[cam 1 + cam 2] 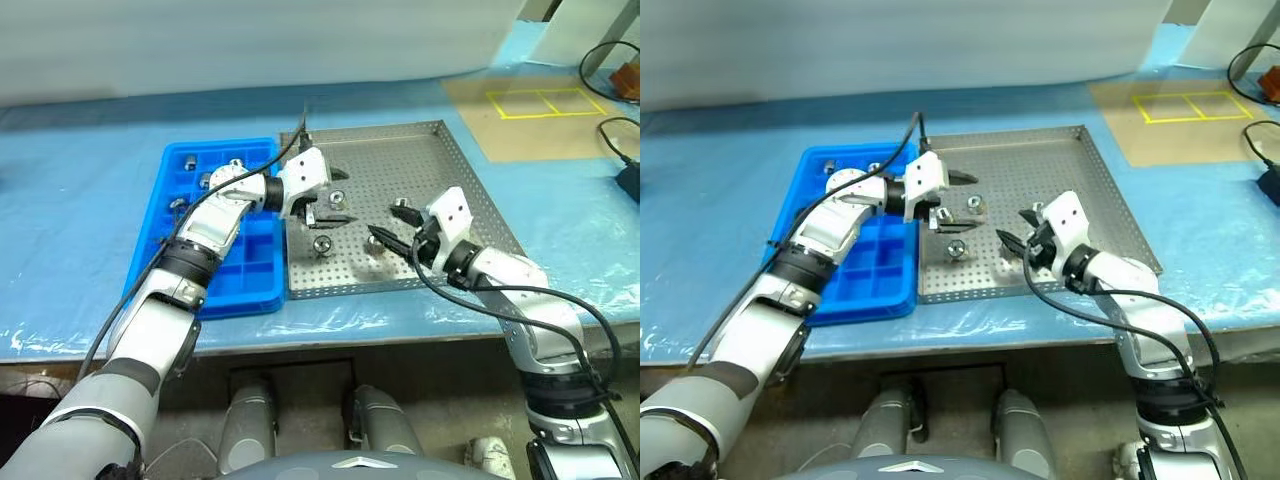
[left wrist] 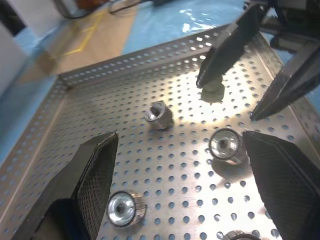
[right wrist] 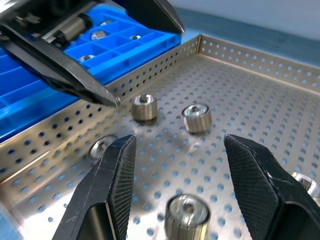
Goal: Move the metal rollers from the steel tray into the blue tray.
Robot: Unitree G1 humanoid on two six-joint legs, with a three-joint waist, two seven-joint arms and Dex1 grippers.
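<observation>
**Both grippers empty above the steel tray, jaws apart**

Left gripper [image 1: 338, 206]: its two black fingers stand wide apart with nothing between them. It reaches over the near-left part of the large silvery-grey perforated steel tray [image 1: 455, 170] and points across the tray toward the other arm. In the left wrist view, four small shiny silver metal rollers [image 2: 228, 145] lie on the perforated floor ahead of its fingers, with part of a fifth at the picture's edge.

Right gripper [image 1: 390, 224]: its jaws are parted and hold nothing. It sits over the near-right part of the steel tray and points toward the left gripper; the two sets of fingertips are near each other but apart. In the right wrist view, one roller lies between its fingers and close to them, and three more lie farther on, with part of another at the picture's right edge.

The bright blue plastic tray with square compartments [image 1: 180, 160] lies just beside the steel tray on its left side, their long rims adjacent. Several rollers already sit in its far compartments. Both trays rest on a pale blue table sheet [image 1: 70, 210].
</observation>
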